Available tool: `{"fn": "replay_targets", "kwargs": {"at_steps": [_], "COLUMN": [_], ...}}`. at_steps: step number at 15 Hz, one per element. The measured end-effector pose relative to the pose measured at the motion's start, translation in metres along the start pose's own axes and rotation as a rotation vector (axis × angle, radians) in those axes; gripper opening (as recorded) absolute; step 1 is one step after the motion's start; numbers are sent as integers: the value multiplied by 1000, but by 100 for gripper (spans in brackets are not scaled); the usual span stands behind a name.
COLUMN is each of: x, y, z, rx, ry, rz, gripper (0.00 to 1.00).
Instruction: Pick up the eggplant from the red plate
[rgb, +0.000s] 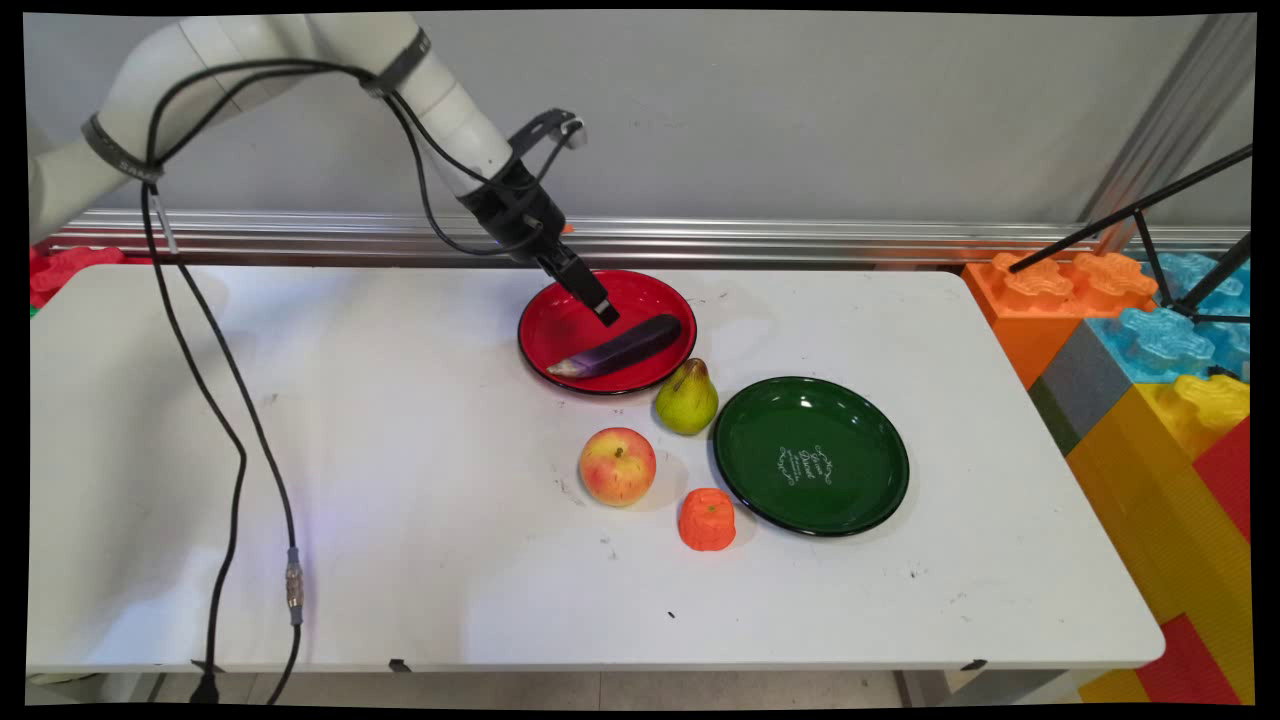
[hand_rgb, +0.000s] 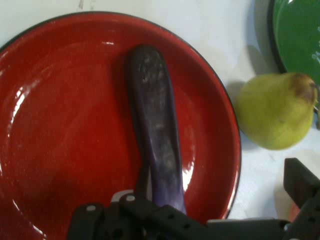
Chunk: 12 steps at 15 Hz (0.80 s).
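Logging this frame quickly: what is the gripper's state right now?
Gripper: open; it hangs just above the eggplant lying in the red plate.

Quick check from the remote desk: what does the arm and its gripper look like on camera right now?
White rounded arm with dark bands at its joints, ending in a black two-finger gripper on a black linkage. Loose black cables loop from it and hang down, one with a metal connector.
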Motion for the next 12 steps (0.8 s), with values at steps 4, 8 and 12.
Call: {"fn": "replay_targets", "kwargs": {"at_steps": [4, 8, 12], "x": [-2, -5, -9], "y": [-9, -16, -18], "z": [21, 43, 55], "rx": [14, 31, 45], "ry": [20, 55, 82], "rz": [-10, 17, 44], "gripper": [100, 100, 100]}}
